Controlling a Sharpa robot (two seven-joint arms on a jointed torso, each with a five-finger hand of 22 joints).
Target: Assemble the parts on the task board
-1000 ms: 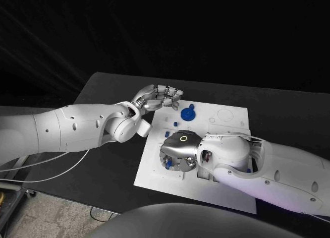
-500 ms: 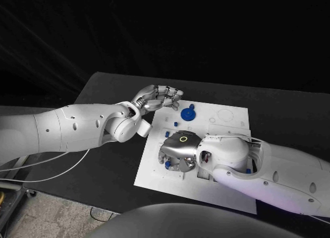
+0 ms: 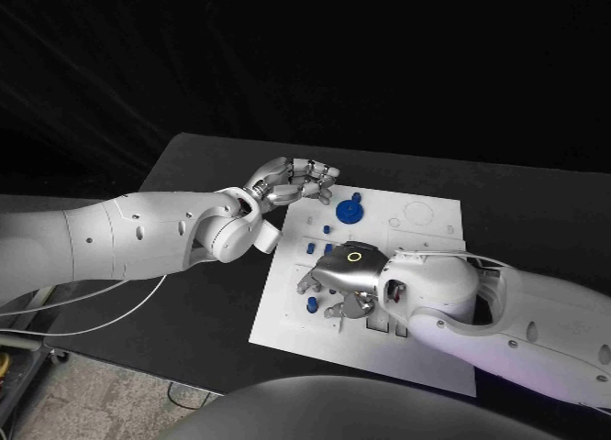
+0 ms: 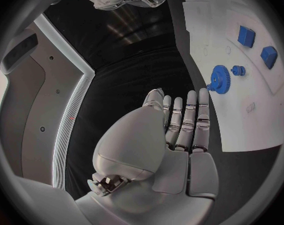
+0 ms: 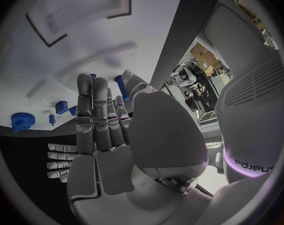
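The white task board (image 3: 431, 234) lies in the middle of the black table. A blue gear (image 3: 347, 212) sits at its far side, also seen as the blue gear (image 4: 220, 77) with a small blue peg (image 4: 238, 70) beside it. Two small blue blocks (image 3: 319, 247) lie just ahead of my right hand (image 3: 343, 275), which hovers over the board's left half with its fingers spread and pointing down. A blue peg (image 5: 119, 82) shows beside its thumb tip. Another blue piece (image 3: 310, 307) lies near the board's left edge. My left hand (image 3: 295, 181) hangs flat and empty by the board's far left corner.
Dark rectangular slots (image 3: 383, 324) are cut into the board beside my right wrist. Faint circle outlines (image 3: 418, 213) mark its far right part. The table's left edge (image 3: 153, 170) runs close to my left arm, and a cable (image 3: 94, 302) hangs below that arm.
My right hand has shifted slightly right, and its curled fingers have spread apart. The left hand has not moved.
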